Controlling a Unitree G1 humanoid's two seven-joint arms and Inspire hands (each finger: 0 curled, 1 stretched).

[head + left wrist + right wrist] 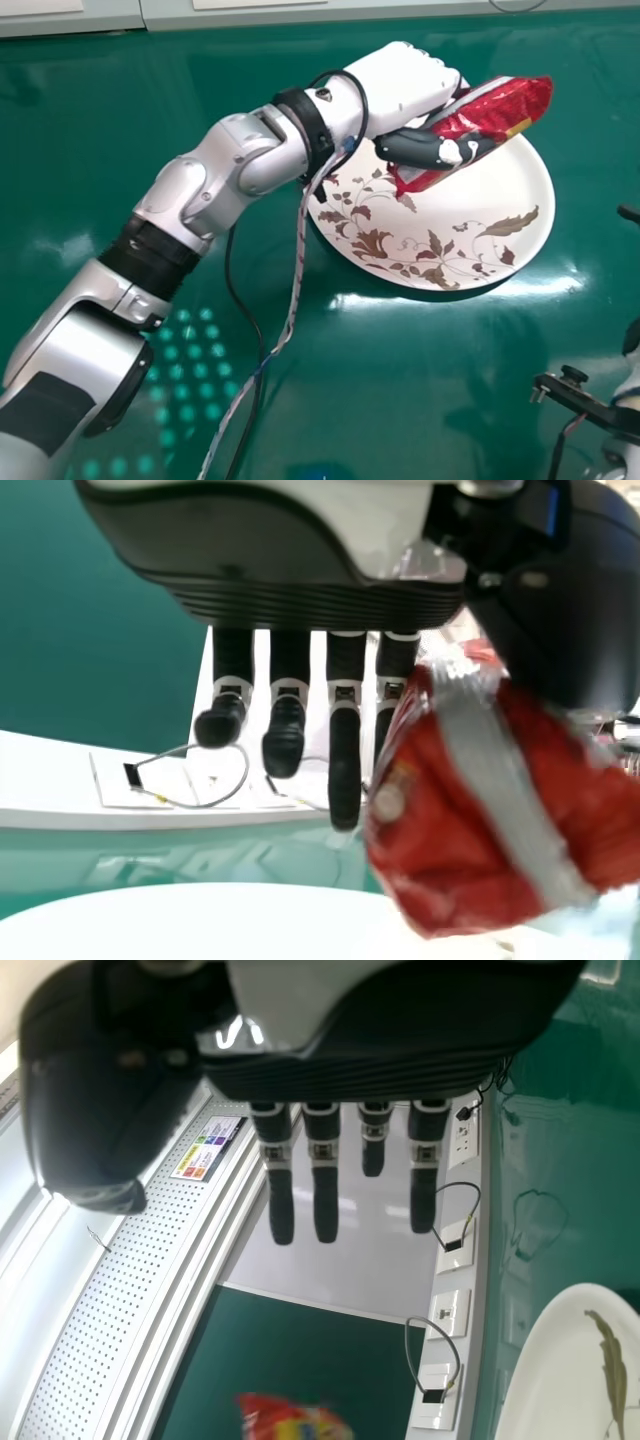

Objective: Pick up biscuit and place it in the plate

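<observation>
My left hand (408, 90) is above the patterned white plate (450, 225), its thumb and fingers closed round the red biscuit packet (515, 105). The packet is tilted over the plate's far part, its lower end well above the surface. In the left wrist view, the packet (460, 820) lies against the thumb side of my left hand (343, 750). Part of my right hand (633, 338) is at the head view's right edge. The right wrist view has my right hand (325, 1190) with straight fingers and nothing in them.
The plate stands on a glossy green table (400, 380). A loose cable (250, 310) hangs from my left forearm toward the near edge. White socket panels (447, 1315) line the table's border. A bracket (575, 392) is on my right arm.
</observation>
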